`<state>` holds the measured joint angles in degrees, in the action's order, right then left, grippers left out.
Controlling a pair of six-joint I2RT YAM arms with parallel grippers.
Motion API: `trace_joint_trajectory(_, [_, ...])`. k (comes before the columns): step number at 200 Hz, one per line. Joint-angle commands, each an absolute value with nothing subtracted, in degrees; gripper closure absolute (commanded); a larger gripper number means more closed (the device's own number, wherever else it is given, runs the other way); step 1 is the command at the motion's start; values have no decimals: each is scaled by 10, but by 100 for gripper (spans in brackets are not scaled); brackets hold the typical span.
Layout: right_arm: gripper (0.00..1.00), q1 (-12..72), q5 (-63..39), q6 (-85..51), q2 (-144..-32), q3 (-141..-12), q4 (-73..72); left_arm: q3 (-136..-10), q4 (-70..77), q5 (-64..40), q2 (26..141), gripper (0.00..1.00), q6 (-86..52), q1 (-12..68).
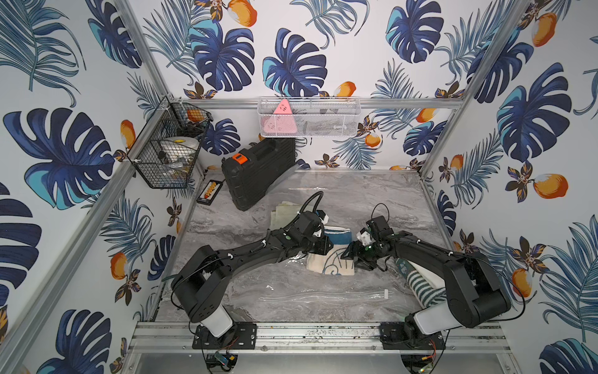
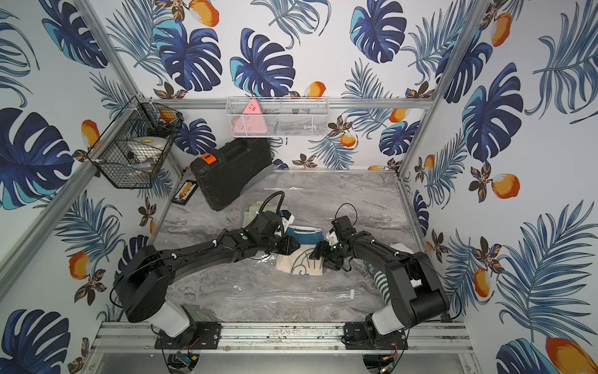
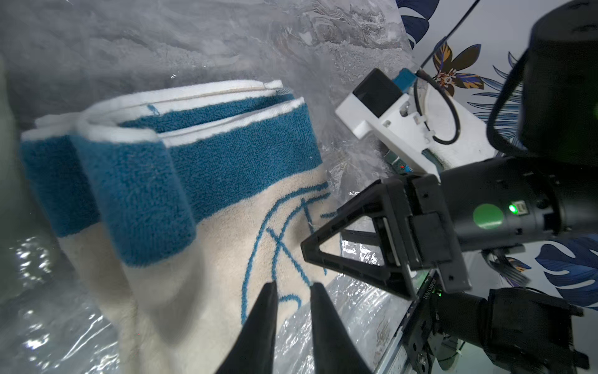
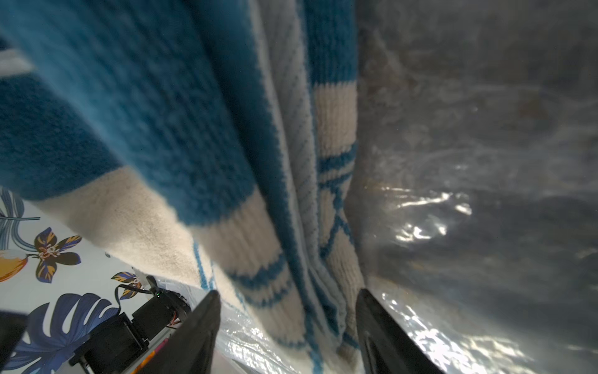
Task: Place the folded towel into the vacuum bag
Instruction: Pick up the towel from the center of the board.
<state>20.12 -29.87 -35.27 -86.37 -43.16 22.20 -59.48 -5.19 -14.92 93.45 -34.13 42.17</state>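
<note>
Overhead view of a grey marbled table (image 1: 372,200) inside a booth papered with blue leaves. At its centre, a folded towel (image 1: 330,260), cream with a teal band and a teal line pattern, lying on the crinkled clear plastic of the vacuum bag (image 1: 284,293). Bag spread across the table, zip strip toward the near edge, small white slider at the strip's right end. Hazy film around the towel's teal end in the left wrist view. Depth of the towel inside the bag: cannot tell.

At the towel's left side, the left claw (image 3: 293,288), fingertips a narrow gap apart above the cream cloth. Any clear film pinched between them: cannot tell. At the towel's right side, the right claw (image 4: 288,302), spread wide, the towel's folded edge between its fingers (image 4: 200,323), no squeeze on it.

Behind the left arm, a pale folded cloth (image 1: 283,210) and a black hard case (image 1: 259,171) with an orange latch near the back wall. Under the right arm, a teal-and-white striped cloth (image 1: 420,285). On the walls, a black wire basket (image 1: 165,155) and a white mesh basket (image 1: 309,116).
</note>
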Motion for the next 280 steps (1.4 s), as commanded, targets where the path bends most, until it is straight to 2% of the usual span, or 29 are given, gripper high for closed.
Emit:
trace_joint_trajectory(1, [33, 200, -310, -371, -869, -425, 167, -604, -40, -146, 958, 75, -329, 420])
trace_joint_trajectory(48, [39, 198, -298, -398, -913, -409, 98, -590, -41, -100, 1013, 76, -313, 418])
trace_joint_trajectory(60, [47, 198, -294, -404, -919, -407, 88, -574, -27, -101, 1028, 77, -318, 418])
trace_joint_trajectory(74, [66, 199, -284, -406, -918, -413, 100, -556, -6, -109, 1040, 77, -331, 418])
trace_joint_trajectory(83, [75, 203, -259, -403, -902, -423, 126, -546, 9, -120, 1043, 77, -345, 419])
trace_joint_trajectory(108, [84, 255, -127, -381, -856, -500, 277, -532, 46, -141, 1048, 78, -368, 432])
trace_joint_trajectory(134, [87, 358, -9, -386, -878, -591, 393, -522, 102, -170, 1066, 78, -398, 446])
trace_joint_trajectory(152, [88, 403, 6, -414, -901, -597, 379, -502, 140, -186, 1063, 78, -419, 444])
trace_joint_trajectory(181, [92, 407, 49, -419, -932, -579, 371, -458, 135, -203, 997, 78, -435, 422])
trace_joint_trajectory(215, [94, 408, 102, -371, -929, -589, 401, -442, 2, -159, 885, 77, -387, 410])
trace_joint_trajectory(235, [94, 418, 124, -350, -924, -607, 417, -434, -11, -137, 901, 77, -376, 408])
trace_joint_trajectory(280, [92, 455, 150, -342, -937, -647, 442, -401, 133, -181, 960, 78, -425, 417])
